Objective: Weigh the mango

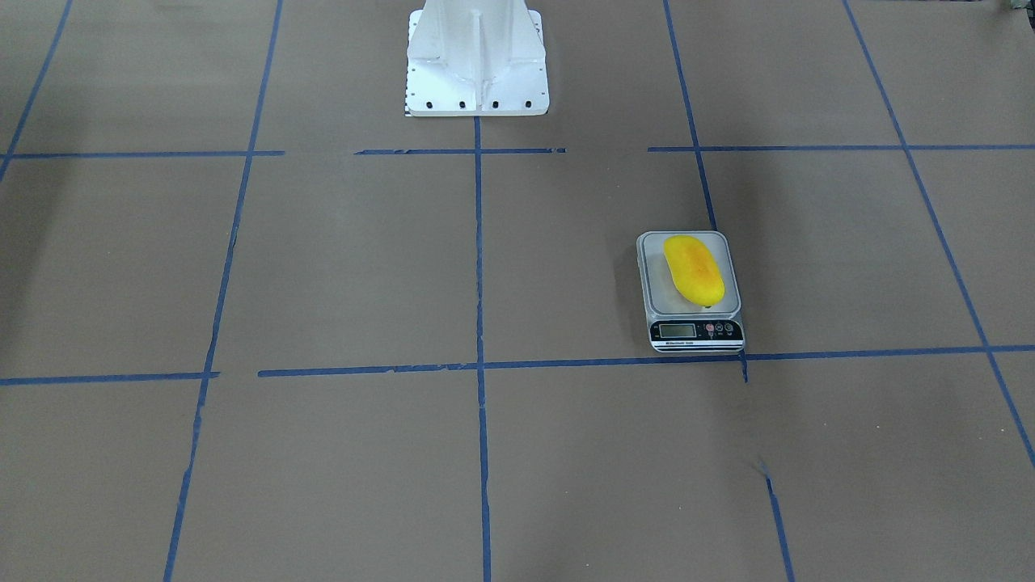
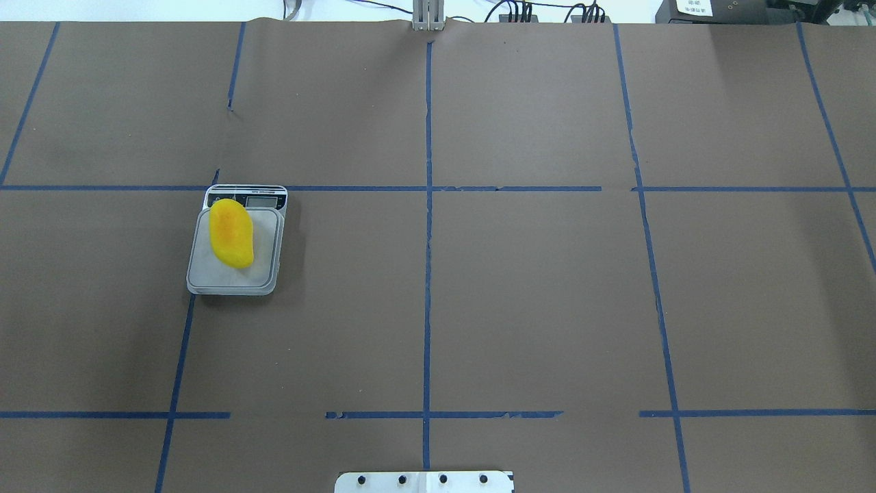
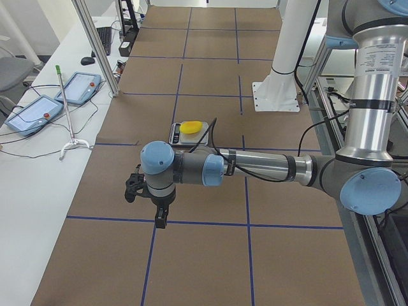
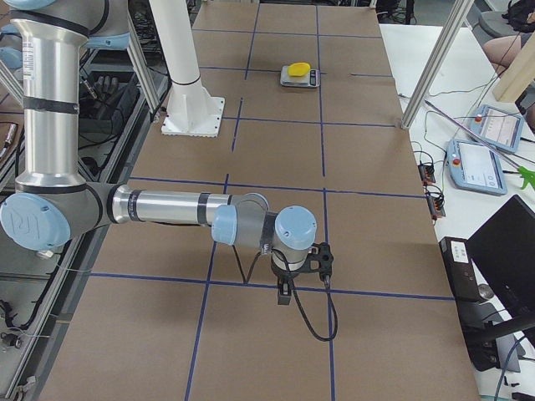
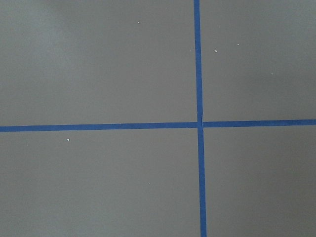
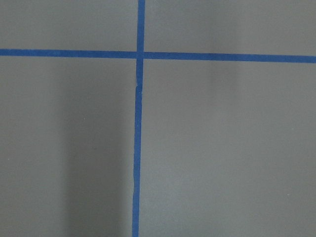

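Observation:
The yellow mango (image 1: 694,269) lies along the platform of the grey scale (image 1: 694,331), on the robot's left half of the table. It also shows in the overhead view (image 2: 231,233) on the scale (image 2: 263,274), and small in both side views (image 3: 191,126) (image 4: 298,69). No gripper is near it. My left gripper (image 3: 160,218) hangs over the table's left end, far from the scale. My right gripper (image 4: 284,294) hangs over the right end. Both show only in side views, so I cannot tell whether they are open or shut. Both wrist views show only brown paper and blue tape.
The robot's white base (image 1: 475,65) stands at the table's rear middle. Blue tape lines (image 2: 428,205) grid the brown table. Teach pendants (image 3: 80,86) (image 4: 493,125) and metal posts (image 3: 95,44) stand on the white benches beside the table ends.

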